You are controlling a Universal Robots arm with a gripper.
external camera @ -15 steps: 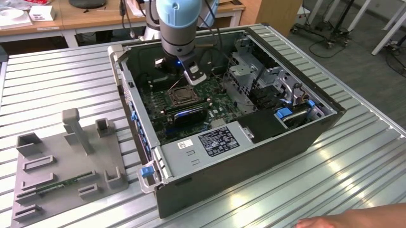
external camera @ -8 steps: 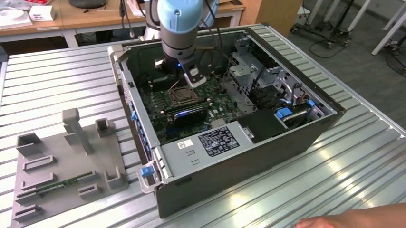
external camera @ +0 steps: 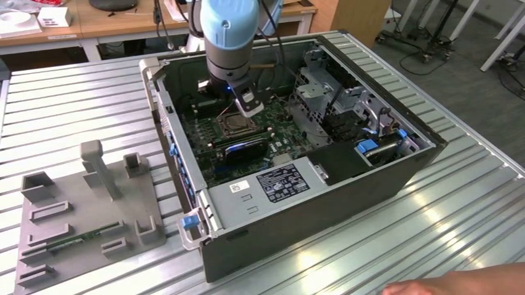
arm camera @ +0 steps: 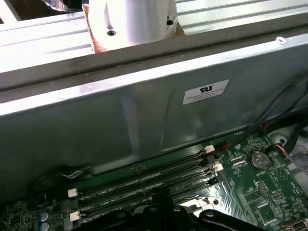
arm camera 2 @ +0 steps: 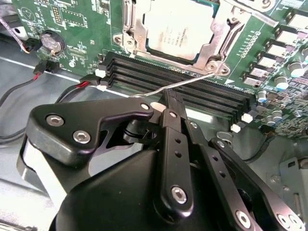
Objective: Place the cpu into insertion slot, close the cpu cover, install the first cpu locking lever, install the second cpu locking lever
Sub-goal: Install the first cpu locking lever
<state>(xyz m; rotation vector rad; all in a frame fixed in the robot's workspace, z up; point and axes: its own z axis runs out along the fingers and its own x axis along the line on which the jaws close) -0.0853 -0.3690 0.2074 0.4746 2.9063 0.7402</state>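
The robot arm (external camera: 233, 37) is reaching down into the open computer case (external camera: 328, 209), and its black claw (arm camera 2: 168, 98) is hanging right over the long black memory slots (arm camera 2: 144, 72). The claw's two fingers are pressing together with no gap between them, and their tip is touching a thin silver locking lever (arm camera 2: 192, 80). The wire is not pinched between the fingers but just lying against them. The lever is sticking out from a corner of the insertion slot (arm camera 2: 126, 24) and is crossing over the memory slots. The cpu (arm camera 2: 178, 24) is sitting inside the insertion slot, just beside the memory slots, with its dull grey top facing up. The cpu cover (arm camera 2: 192, 54) is lying flat around the cpu's edges. A round coin battery (arm camera 2: 52, 42) is sitting on the green board (arm camera 2: 82, 19), near one end of the memory slots. In the exterior view, a grey tray (external camera: 82, 215) is resting on the metal table (external camera: 82, 98), well apart from the memory slots and outside the case. A person's hand (external camera: 459, 284) is showing at the table's edge, far from the memory slots.
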